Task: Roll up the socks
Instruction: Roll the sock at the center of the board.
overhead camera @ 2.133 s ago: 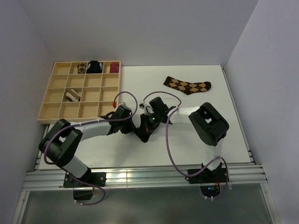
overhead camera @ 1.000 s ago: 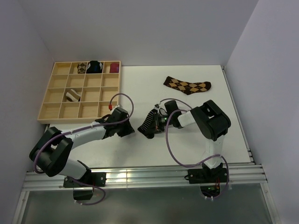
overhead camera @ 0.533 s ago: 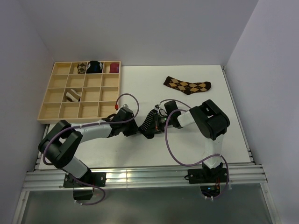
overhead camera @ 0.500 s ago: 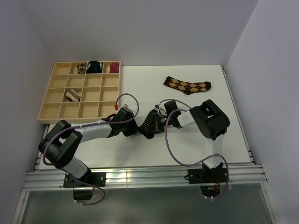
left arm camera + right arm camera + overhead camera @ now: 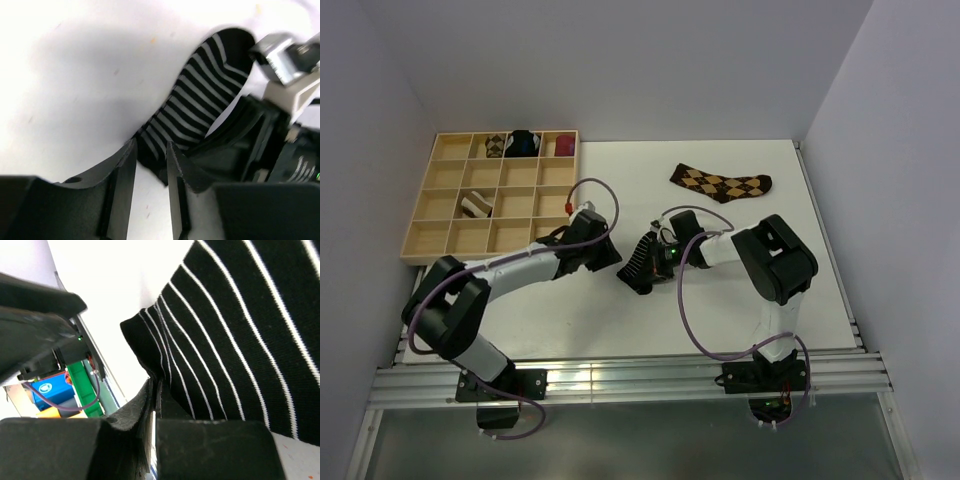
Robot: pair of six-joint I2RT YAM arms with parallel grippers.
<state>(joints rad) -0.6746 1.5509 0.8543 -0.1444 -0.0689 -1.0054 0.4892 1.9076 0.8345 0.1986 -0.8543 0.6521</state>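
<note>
Top view, table point(image 5: 720, 300).

- Black sock point(image 5: 637, 265) with thin white stripes lies near the table centre. It is a narrow band running from 7 o'clock to 1 o'clock.
- Right gripper point(image 5: 655, 258) sits at 3 o'clock of this sock. In the right wrist view its jaws point(image 5: 154, 390) are clenched on a fold at the sock's edge. The striped fabric point(image 5: 240, 325) spreads away past the tips.
- Left gripper point(image 5: 607, 255) sits at 9 o'clock of the sock, just beside it. In the left wrist view its jaws point(image 5: 150, 146) are parted by a narrow gap, with bare table showing through. The sock's near end point(image 5: 200, 95) sits right at the tips. I cannot tell whether the fingers touch the fabric.
- From there the sock arches toward the right gripper and casts a shadow on the table.
- Argyle sock point(image 5: 722, 183) lies flat and unrolled at 1 o'clock from centre, well apart from both grippers.
- Wooden tray point(image 5: 430, 215) stands at 10 o'clock.
- Brown-and-cream sock point(image 5: 475, 206) is rolled in the tray, third row from the far side, second cell from the left.
- The tray's far row holds, left to right from the second cell: a small argyle bundle point(image 5: 495, 146), a black-and-blue bundle point(image 5: 523, 143) and a maroon bundle point(image 5: 565, 146).
</note>
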